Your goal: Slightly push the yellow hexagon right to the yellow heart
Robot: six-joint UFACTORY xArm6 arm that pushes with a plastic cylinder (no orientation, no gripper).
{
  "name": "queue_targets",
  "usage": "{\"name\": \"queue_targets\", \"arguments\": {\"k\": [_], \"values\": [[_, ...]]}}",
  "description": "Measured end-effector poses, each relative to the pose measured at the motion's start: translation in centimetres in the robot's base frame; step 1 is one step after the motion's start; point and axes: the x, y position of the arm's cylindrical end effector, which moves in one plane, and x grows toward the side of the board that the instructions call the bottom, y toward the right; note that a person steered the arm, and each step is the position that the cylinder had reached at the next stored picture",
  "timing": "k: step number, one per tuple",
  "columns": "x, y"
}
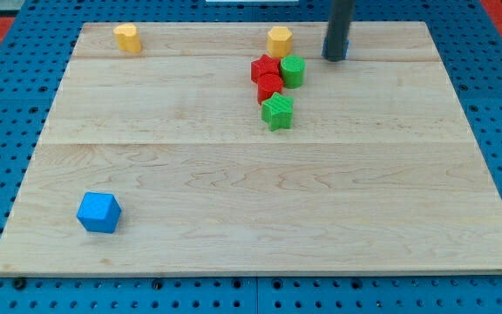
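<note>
The yellow hexagon (279,41) stands near the top edge of the wooden board (234,183), a little right of centre. The yellow heart (127,37) stands far to its left, near the top left corner. My tip (334,58) rests on the board to the right of the hexagon, with a clear gap between them. The tip touches neither yellow block. A small blue block (347,49) shows partly from behind the rod.
Just below the hexagon sits a cluster: two red blocks (266,68) (270,88), a green block (293,71) and a green star-like block (277,112). A blue cube (99,212) stands at the bottom left. Blue pegboard surrounds the board.
</note>
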Motion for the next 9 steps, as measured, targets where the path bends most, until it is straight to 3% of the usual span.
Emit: {"name": "queue_targets", "arguments": {"k": [1,5,9], "values": [[-1.8,0.8],[-3.4,-13.1],[-3.9,-13.6]]}}
